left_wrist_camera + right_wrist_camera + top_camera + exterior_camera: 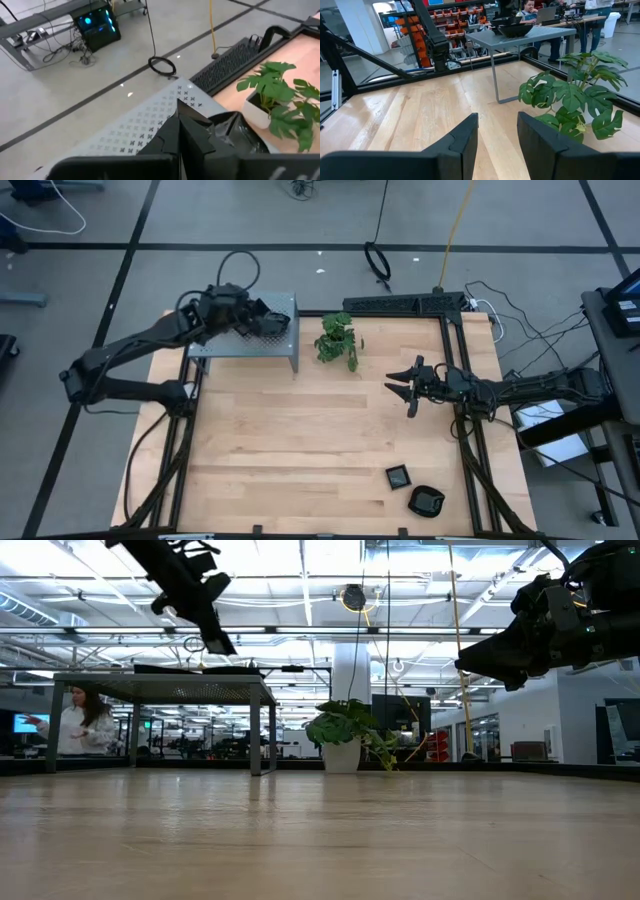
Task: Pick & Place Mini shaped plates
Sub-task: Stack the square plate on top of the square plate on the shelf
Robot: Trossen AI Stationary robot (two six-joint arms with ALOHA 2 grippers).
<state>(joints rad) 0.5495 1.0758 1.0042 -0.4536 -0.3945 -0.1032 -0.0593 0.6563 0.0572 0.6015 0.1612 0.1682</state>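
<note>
The left gripper point(268, 320) hovers over the plates point(262, 326) piled on the grey box point(240, 343) at the table's far left corner; its jaws are shut. The right gripper point(402, 387) hangs released. Two plates point(399, 476) await near the front right corner; approach those squarely.

The left hand point(187, 132) hides part of the plates point(235, 131) beneath it.

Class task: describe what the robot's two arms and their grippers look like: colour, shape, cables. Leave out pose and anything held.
Both arms are dark, nearly black, built of slim jointed segments. The left gripper and the right gripper each end in two matte black, blocky fingers with angular tips. Black cables loop near the left arm's wrist. No markings are visible.
</note>
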